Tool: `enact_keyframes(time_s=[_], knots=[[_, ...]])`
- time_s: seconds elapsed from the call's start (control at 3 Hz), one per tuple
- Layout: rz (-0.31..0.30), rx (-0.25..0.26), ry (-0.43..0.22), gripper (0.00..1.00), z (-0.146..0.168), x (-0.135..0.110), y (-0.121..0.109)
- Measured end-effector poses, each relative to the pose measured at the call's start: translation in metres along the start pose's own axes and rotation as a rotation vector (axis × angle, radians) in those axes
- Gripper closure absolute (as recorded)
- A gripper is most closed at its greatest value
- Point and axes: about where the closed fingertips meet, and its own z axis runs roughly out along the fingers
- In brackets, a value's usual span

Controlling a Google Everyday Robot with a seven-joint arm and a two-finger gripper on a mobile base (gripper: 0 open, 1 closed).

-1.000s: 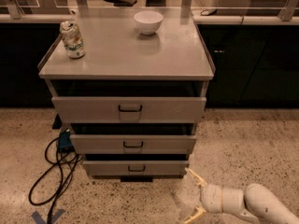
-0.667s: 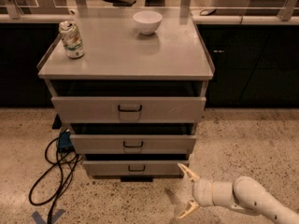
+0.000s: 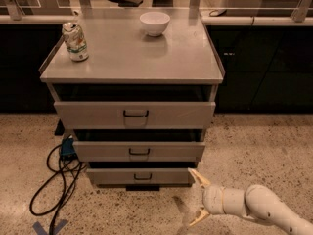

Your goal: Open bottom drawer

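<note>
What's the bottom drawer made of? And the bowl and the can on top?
The bottom drawer looks like grey painted metal, flat and matte. The bowl seems glossy white ceramic, maybe plastic. The can looks like thin printed metal, slightly crumpled. The gripper, jaws open, hangs low beside the drawer's front corner.

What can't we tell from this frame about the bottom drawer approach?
- Contact: the end effector is open, low and right of the bottom drawer. The single camera view gives no depth, so whether it touches the drawer's right corner is unclear.
- Drawer interior: dark, shadowed by the middle drawer above.
- Arm: cut off by the right and bottom edges.
- Handle: too small to judge the gap behind it.
</note>
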Motion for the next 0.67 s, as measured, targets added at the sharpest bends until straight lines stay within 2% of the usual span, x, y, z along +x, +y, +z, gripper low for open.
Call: enact_keyframes(time_s=[0.33,0.67], knots=[[0.065,-0.067,-0.059,0.0,0.03,0.016,0.012],[0.178,-0.16,-0.097,0.0,0.102,0.05,0.042]])
